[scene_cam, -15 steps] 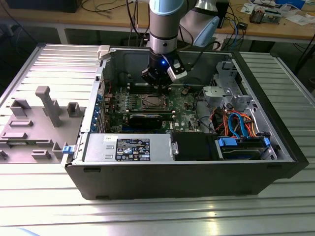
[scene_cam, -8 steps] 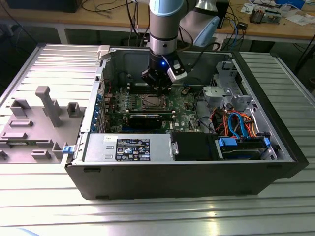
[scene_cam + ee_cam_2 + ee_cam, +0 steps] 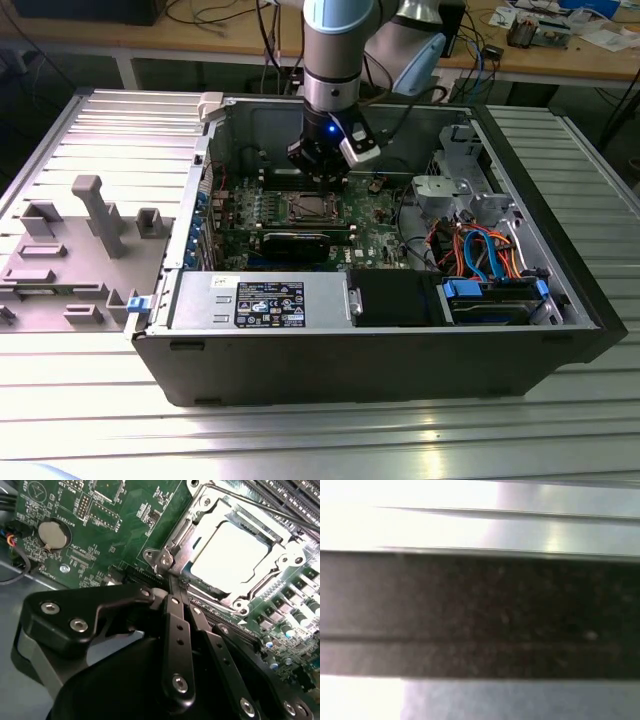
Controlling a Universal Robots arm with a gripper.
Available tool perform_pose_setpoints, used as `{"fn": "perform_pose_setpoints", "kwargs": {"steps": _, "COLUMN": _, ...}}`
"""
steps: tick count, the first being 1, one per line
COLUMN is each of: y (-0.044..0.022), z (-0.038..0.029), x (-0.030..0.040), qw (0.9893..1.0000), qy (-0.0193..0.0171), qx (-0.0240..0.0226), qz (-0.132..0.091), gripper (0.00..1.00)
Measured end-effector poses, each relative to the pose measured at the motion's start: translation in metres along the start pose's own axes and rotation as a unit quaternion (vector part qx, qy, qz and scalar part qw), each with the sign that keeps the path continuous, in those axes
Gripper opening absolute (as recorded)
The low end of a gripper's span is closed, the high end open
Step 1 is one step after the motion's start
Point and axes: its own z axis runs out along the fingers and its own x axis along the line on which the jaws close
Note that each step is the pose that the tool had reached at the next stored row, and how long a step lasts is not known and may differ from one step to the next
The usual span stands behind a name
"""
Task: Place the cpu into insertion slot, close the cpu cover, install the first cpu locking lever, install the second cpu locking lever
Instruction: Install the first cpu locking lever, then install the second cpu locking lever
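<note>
The cpu (image 3: 227, 555) lies in the socket on the green motherboard (image 3: 115, 525), its silvery top showing through the window of the cpu cover (image 3: 220, 509), which lies flat over it. A thin lever rod (image 3: 265, 507) runs along one side of the socket. My gripper (image 3: 171, 584) is shut, its black fingers (image 3: 176, 630) meeting just off a corner of the socket frame; nothing shows between them. In the exterior view the gripper (image 3: 322, 183) hangs low inside the open computer case, just behind the socket and cpu (image 3: 303, 207).
The case walls (image 3: 350, 365) box in the board. A power supply (image 3: 260, 300) sits at the front, a drive bay with orange and blue cables (image 3: 480, 255) at the exterior view's right. A grey fixture tray (image 3: 70, 250) lies to the left on the aluminium table.
</note>
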Motion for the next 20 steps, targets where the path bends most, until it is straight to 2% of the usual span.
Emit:
{"fn": "perform_pose_setpoints", "kwargs": {"steps": 2, "y": 0.0001, "z": -0.0023, "x": -0.0001, "qw": 1.0, "qy": 0.0001, "qx": 0.0001, "qz": 0.0, "gripper": 0.11}}
{"fn": "perform_pose_setpoints", "kwargs": {"steps": 6, "y": -0.0037, "z": -0.0025, "x": 0.0001, "qw": 1.0, "qy": 0.0001, "qx": 0.0001, "qz": 0.0, "gripper": 0.11}}
{"fn": "perform_pose_setpoints", "kwargs": {"steps": 20, "y": -0.0059, "z": -0.0026, "x": 0.0001, "qw": 1.0, "qy": 0.0, "qx": 0.0001, "qz": 0.0, "gripper": 0.11}}
